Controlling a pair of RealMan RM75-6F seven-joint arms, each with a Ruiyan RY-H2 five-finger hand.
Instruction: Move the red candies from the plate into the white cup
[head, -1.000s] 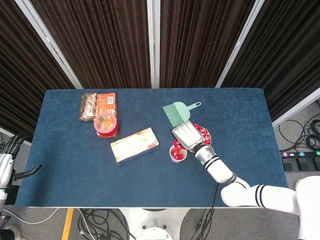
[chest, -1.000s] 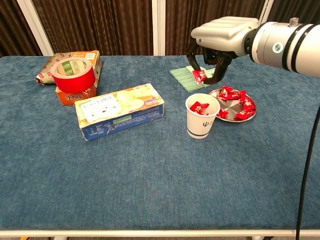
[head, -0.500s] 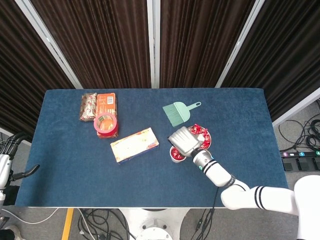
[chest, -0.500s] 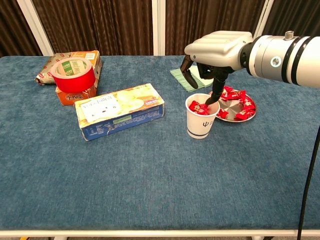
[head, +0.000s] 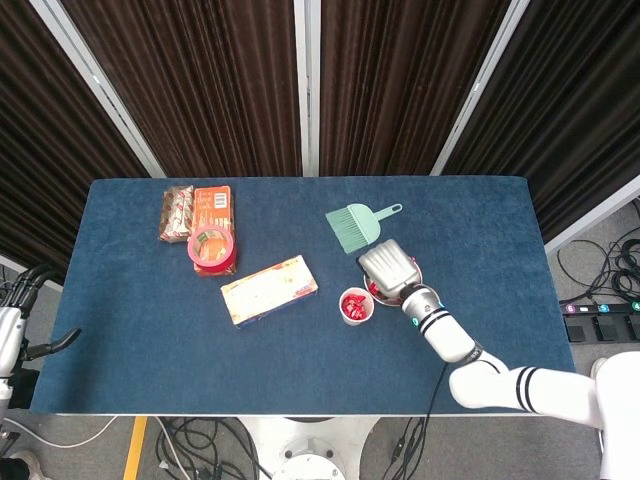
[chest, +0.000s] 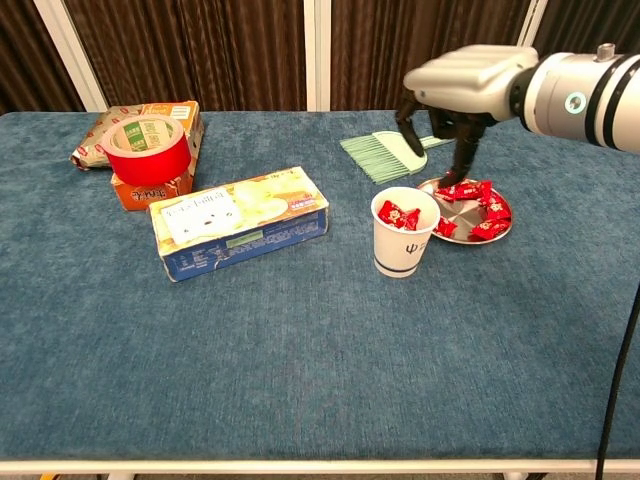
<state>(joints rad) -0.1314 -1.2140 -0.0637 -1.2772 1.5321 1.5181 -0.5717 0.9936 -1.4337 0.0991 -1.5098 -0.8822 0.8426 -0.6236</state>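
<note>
The white cup (chest: 404, 240) stands mid-table with a few red candies (chest: 400, 214) inside; from above the cup (head: 355, 306) shows red in its mouth. Just right of it lies the small metal plate (chest: 468, 226) with several red candies (chest: 484, 208). My right hand (chest: 462, 92) hovers over the plate's back edge. Its dark fingers (chest: 464, 158) hang down apart, their tips close to the rear candies, and I see nothing held. In the head view the right hand (head: 388, 267) covers most of the plate. My left hand (head: 22, 325) stays off the table's left edge, holding nothing.
A green hand brush (chest: 385, 155) lies just behind the plate. A flat snack box (chest: 238, 220) sits left of the cup. At the far left stand a red tape roll (chest: 147, 148) on an orange box (head: 212, 205) and a wrapped snack pack (head: 177, 213).
My right hand carried a red candy over the cup, released it there, and has swung back right and over the plate. The cup holds one more candy.
</note>
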